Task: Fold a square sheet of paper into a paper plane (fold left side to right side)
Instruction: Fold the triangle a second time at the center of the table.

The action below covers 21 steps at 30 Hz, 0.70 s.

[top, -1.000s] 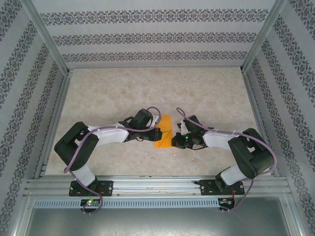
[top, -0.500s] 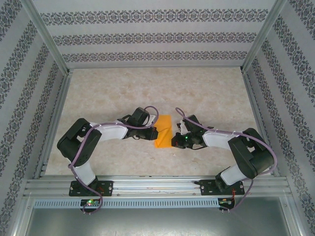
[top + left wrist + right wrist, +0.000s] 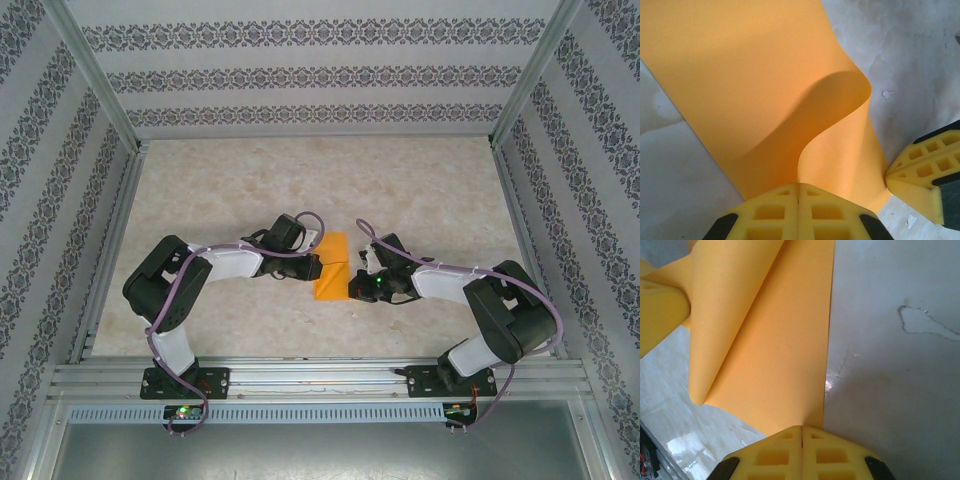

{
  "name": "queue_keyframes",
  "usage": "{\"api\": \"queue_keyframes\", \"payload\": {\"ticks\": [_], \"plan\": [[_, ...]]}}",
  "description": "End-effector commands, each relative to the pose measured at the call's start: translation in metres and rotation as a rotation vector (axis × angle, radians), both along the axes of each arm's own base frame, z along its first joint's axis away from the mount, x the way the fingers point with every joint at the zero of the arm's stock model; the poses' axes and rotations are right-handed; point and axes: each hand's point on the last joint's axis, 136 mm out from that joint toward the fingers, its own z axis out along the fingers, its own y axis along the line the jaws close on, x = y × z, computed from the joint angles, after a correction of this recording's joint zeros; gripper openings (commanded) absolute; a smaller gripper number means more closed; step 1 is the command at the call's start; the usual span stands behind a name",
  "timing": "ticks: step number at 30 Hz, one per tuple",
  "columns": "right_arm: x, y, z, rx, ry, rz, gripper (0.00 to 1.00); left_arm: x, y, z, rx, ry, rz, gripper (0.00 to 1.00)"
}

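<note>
From above, you see the orange sheet of paper [image 3: 333, 265] lying near the middle of the table [image 3: 250, 190], between your two arms, and it reads as a tall strip narrower than a square. Your left hand [image 3: 316, 268] meets its left edge and your right hand [image 3: 356, 285] meets its near right corner, so both touch the paper, though this view is too small to show how the fingers stand. In the left wrist view, your left hand [image 3: 799, 189] has its two yellow fingers pressed together with the paper [image 3: 740, 75] caught in the seam between them. From that pinch the sheet rises in a loose curl and arches over the flat part that rests on the mottled table [image 3: 920, 50]. At the right edge of that view, your right hand's yellow finger [image 3: 920, 172] touches the near corner of the sheet. In the right wrist view, your right hand [image 3: 801, 432] is likewise closed, with its fingers together on the near edge of the paper [image 3: 775, 340]. The sheet's right edge runs straight up the table [image 3: 890, 365], its left part rolls over in a soft fold, and your left hand's yellow finger [image 3: 660, 305] sits against it at the upper left.
</note>
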Motion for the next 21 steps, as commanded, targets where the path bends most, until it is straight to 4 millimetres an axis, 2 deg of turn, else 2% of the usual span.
{"api": "queue_keyframes", "payload": {"ticks": [1,21], "plan": [[-0.0139,-0.0164,-0.0201,-0.110,0.059,-0.001,0.00,0.0038,0.0033,-0.0038,0.019,0.009,-0.014,0.00],[-0.0158,-0.0193,-0.0218,-0.119,0.063,-0.002,0.00,0.0104,0.0087,-0.0054,0.057,-0.015,-0.006,0.00]]}}
